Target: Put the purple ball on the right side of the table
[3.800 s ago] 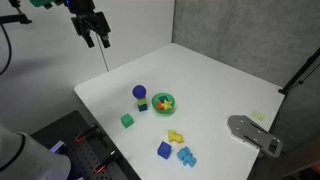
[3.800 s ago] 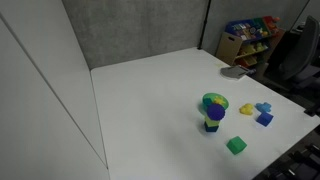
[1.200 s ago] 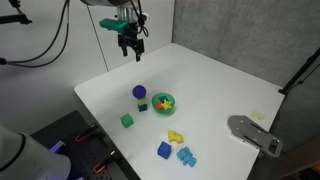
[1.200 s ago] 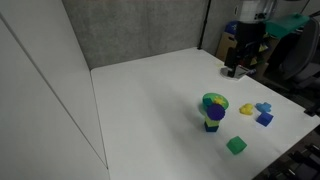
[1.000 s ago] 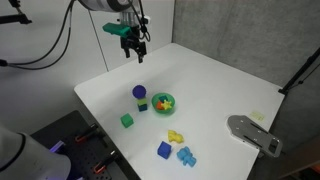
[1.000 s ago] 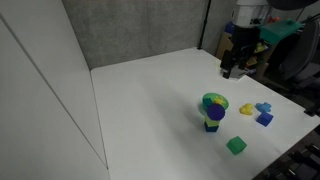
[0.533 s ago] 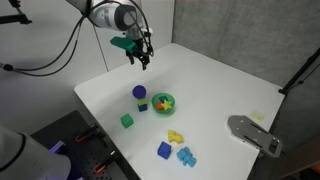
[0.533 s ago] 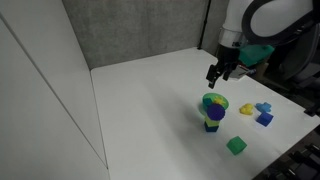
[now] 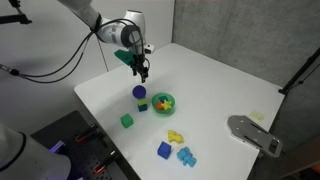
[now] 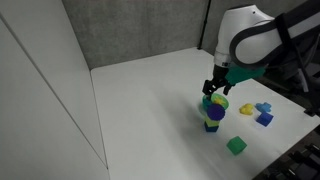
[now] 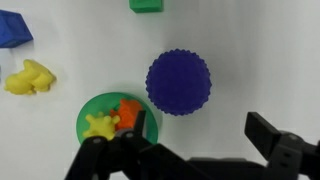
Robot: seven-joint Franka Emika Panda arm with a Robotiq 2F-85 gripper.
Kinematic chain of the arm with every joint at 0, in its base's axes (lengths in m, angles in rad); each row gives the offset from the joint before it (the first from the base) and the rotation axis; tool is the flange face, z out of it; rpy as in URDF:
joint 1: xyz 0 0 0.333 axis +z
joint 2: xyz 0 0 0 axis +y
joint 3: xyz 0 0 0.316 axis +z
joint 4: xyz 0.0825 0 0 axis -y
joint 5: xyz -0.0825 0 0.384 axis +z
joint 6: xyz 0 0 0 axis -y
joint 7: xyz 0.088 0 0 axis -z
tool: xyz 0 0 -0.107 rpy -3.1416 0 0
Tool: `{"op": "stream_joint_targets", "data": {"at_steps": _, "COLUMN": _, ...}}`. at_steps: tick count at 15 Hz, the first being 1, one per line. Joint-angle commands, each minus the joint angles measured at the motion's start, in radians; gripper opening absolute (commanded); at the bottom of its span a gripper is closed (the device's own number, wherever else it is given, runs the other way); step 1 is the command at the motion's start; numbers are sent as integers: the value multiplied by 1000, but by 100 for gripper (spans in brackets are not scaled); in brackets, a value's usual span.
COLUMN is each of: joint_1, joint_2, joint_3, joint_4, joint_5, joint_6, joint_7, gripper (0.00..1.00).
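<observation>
We hover our dark two-fingered gripper (image 9: 142, 76) with its fingers spread wide and empty. In the wrist view the small dark purple ball (image 11: 178, 82) sits mid-frame on top of a stack of two blocks, just above our finger gap, with the round green bowl (image 11: 92, 105) close at lower left.

Legible text, labels, brands, numbers, signs: none in any view. Colourful packages (image 10: 252, 27) on a wooden shelf (image 10: 234, 47), upper right of an exterior view: any printing too small and blurred to read.
</observation>
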Motion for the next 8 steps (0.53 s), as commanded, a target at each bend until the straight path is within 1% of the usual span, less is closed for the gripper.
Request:
{"op": "stream_joint_targets", "data": {"at_steps": 1, "joint_1": 63, "joint_2": -3, "joint_3": -57, "joint_4": -5, "joint_5": -39, "joint_6": 0, "joint_7": 223, "gripper": 100}}
{"op": "stream_joint_targets", "data": {"at_steps": 4, "joint_1": 87, "joint_2": 7, "joint_3": -74, "joint_4": -1, "joint_5": -25, "joint_6": -28, "joint_7": 384, "gripper": 100}}
{"op": "stream_joint_targets", "data": {"at_steps": 8, "joint_1": 79, "joint_2": 25, "joint_3": -64, "joint_4": -5, "joint_5": 10, "joint_6": -45, "joint_7": 502, "gripper": 100}}
